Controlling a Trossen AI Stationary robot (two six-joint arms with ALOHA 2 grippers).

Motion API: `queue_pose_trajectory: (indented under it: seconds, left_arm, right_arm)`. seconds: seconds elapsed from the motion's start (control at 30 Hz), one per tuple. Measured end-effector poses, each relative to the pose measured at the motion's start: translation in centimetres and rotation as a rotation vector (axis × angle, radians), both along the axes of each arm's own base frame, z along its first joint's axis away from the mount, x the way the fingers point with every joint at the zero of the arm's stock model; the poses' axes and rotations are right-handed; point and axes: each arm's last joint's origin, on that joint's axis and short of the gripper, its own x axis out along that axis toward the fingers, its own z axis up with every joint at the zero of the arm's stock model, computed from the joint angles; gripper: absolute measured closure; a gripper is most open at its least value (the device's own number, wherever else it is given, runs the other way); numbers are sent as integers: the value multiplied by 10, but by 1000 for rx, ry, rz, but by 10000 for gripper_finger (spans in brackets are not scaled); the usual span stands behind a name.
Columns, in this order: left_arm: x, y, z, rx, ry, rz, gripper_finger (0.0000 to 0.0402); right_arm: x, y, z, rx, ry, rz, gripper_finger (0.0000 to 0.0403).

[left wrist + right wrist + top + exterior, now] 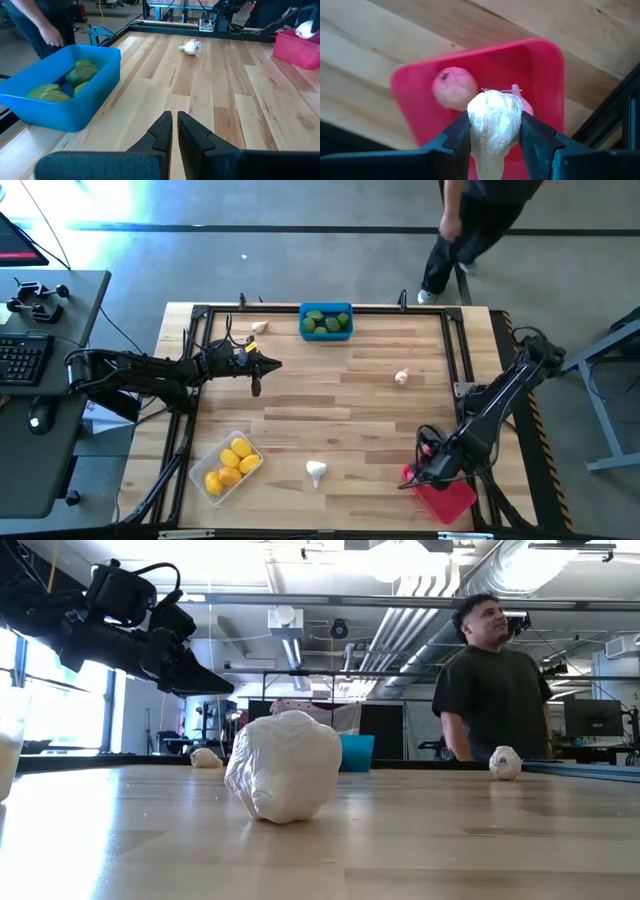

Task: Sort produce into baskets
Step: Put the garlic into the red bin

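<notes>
Right wrist view: right gripper (495, 135) clamped on a garlic bulb (493, 125), hanging above the red basket (547, 65) at the high view's lower right (two bulbs already inside). Could bounce out if released this high. Left gripper (175, 131) pinched shut, empty, upper left, near the blue basket (95, 100).

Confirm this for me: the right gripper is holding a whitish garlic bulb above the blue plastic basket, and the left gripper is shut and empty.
One thing is wrong: the basket. The right gripper holds the whitish garlic bulb above the red plastic basket, as the right wrist view shows. The blue plastic basket sits at the table's far edge with green pieces inside. The left gripper is indeed shut and empty.
</notes>
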Motion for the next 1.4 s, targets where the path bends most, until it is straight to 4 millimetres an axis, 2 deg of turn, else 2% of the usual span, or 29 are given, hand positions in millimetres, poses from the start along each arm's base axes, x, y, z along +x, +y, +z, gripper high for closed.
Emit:
queue_pose_trajectory:
  seconds: [0.27, 0.57, 0.67, 0.9, 1.0, 1.13, 1.27, 1.37, 1.4]
  left_arm:
    - [0, 0, 0, 0, 0, 4, 388]
    - [-3, 8, 0, -56, -12, 120, 400]
    - [-5, 13, 0, -76, -19, 153, 401]
    - [-1, 26, 8, -118, 44, 210, 401]
    - [4, 32, 15, -106, 108, 213, 401]
    - [7, 41, 26, -88, 176, 227, 401]
    - [6, 53, 35, -115, 224, 274, 401]
    - [3, 62, 42, -133, 253, 316, 401]
    - [2, 65, 44, -136, 260, 332, 401]
  right_arm:
    - [3, 10, -20, -71, 66, 8, 279]
    - [7, 11, -34, -154, 86, 99, 278]
    - [10, 8, -34, -153, 85, 120, 262]
    - [17, 1, -33, -113, 108, 160, 191]
    - [19, -1, -30, -72, 124, 175, 188]
    - [19, -1, -16, -46, 117, 204, 230]
    - [18, -3, 8, -67, 98, 205, 314]
    - [18, -8, 27, -120, 16, 224, 382]
    - [18, -10, 31, -142, -23, 230, 392]
